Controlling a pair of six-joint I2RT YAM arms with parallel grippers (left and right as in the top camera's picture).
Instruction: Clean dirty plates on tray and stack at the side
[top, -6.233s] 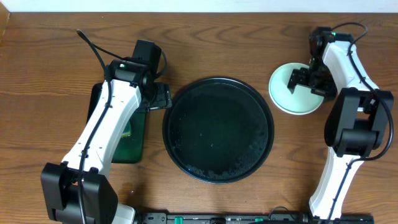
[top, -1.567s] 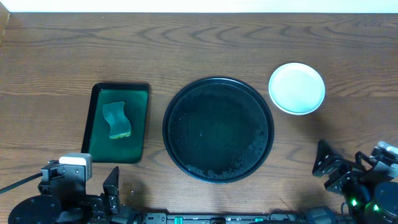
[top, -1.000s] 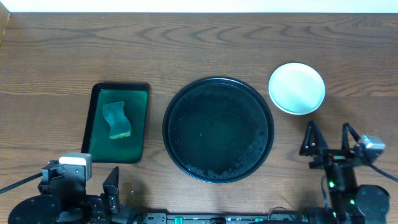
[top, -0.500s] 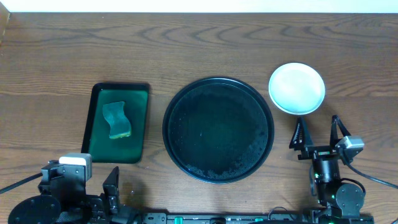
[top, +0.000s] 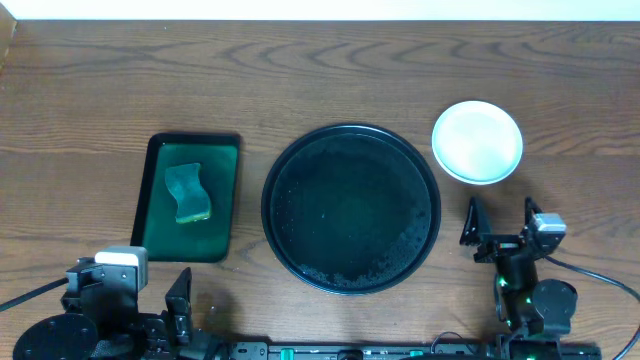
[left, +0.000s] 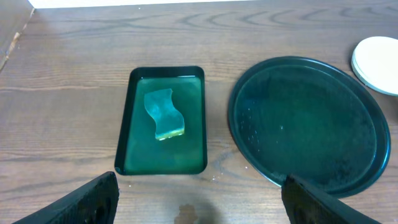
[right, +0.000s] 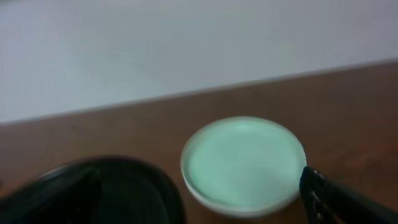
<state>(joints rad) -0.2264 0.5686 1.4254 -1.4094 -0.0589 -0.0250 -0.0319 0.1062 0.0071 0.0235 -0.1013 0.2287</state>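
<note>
**Wood table, tray bare, both grippers wide and holding nothing**

The brown wood table fills the overhead view, with a pale strip along its twelve o'clock edge. The black tray sits at the centre with nothing on it. The white plates sit as one pile at its two o'clock, just beside the rim but clear of it; how many there are cannot be told. At the tray's nine o'clock a green tray carries a sponge. The right gripper stands at the tray's three o'clock, jaws spread and pointing at the plates. The left gripper is at seven o'clock, jaws spread too.
</note>
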